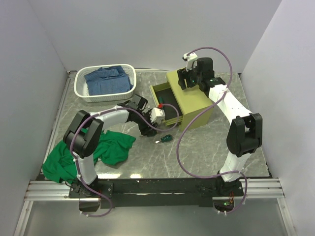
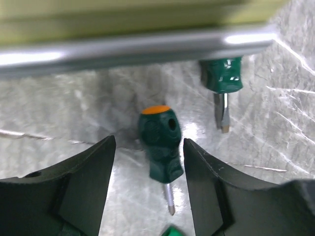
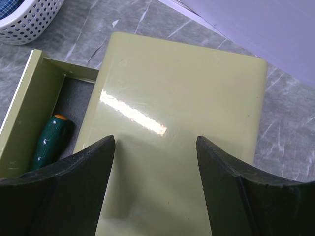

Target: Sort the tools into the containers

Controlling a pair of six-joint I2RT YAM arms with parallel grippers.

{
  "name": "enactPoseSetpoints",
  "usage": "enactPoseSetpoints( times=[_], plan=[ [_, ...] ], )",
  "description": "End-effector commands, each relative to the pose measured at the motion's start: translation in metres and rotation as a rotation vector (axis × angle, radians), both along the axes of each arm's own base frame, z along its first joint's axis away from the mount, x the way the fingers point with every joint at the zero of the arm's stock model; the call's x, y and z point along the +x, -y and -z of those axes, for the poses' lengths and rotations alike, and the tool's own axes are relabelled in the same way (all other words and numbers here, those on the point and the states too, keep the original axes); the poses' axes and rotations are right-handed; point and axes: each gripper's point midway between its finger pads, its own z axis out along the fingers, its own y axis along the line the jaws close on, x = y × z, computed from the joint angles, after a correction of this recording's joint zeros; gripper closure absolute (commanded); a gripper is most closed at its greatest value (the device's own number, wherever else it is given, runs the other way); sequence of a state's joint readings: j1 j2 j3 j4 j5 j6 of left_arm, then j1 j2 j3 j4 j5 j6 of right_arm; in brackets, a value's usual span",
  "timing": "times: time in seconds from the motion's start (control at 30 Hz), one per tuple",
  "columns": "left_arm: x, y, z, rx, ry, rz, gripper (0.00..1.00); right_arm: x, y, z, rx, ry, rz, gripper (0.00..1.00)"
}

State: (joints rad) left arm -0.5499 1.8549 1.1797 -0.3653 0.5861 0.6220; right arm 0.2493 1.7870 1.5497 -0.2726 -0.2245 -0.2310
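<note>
My left gripper [image 1: 149, 131] [image 2: 147, 142] is open and low over the table in front of the chest's olive drawer front [image 2: 147, 46]. A stubby green screwdriver with an orange cap [image 2: 160, 147] lies on the table between its fingers, and neither finger touches it. A second stubby green screwdriver [image 2: 221, 78] [image 1: 166, 138] lies just beyond. The olive tool chest [image 1: 192, 101] [image 3: 182, 113] has its top drawer [image 1: 161, 94] pulled open, with a green screwdriver [image 3: 49, 140] inside. My right gripper [image 1: 189, 78] [image 3: 155, 140] is open and empty above the chest's top.
A white lattice basket [image 1: 81, 88] [image 3: 24, 22] holding blue cloth stands at the back left. A green cloth [image 1: 98, 150] lies crumpled at the front left by the left arm. White walls enclose the table on three sides.
</note>
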Motion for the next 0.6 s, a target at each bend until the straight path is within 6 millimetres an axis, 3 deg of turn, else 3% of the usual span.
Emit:
enactPoseSetpoints(
  times=[0.0,0.1,0.2,0.27,0.37,0.43,0.53,0.57],
  plan=[
    [-0.010,-0.005,0.007,0.063,0.024,0.035,0.37,-0.041,0.028,0.076,-0.100,-0.285,0.071,0.25],
    [-0.010,-0.008,0.009,0.073,0.032,0.018,0.38,-0.041,0.027,0.076,-0.097,-0.286,0.070,0.25],
    [-0.009,-0.009,0.015,0.103,0.023,0.001,0.48,-0.041,0.026,0.076,-0.093,-0.286,0.068,0.25],
    [-0.012,-0.010,0.022,0.123,-0.006,-0.006,0.61,-0.040,0.026,0.075,-0.091,-0.284,0.071,0.25],
    [-0.012,-0.007,0.016,0.114,-0.022,-0.014,0.82,-0.038,0.025,0.073,-0.095,-0.278,0.072,0.25],
    [-0.016,-0.007,0.005,0.095,-0.030,-0.013,0.90,-0.038,0.025,0.072,-0.095,-0.274,0.071,0.25],
    [-0.025,-0.007,-0.036,0.026,0.000,0.006,0.95,-0.039,0.027,0.072,-0.100,-0.274,0.074,0.25],
    [-0.033,-0.011,-0.059,0.001,0.012,0.011,0.96,-0.040,0.028,0.073,-0.101,-0.274,0.075,0.25]
  ],
)
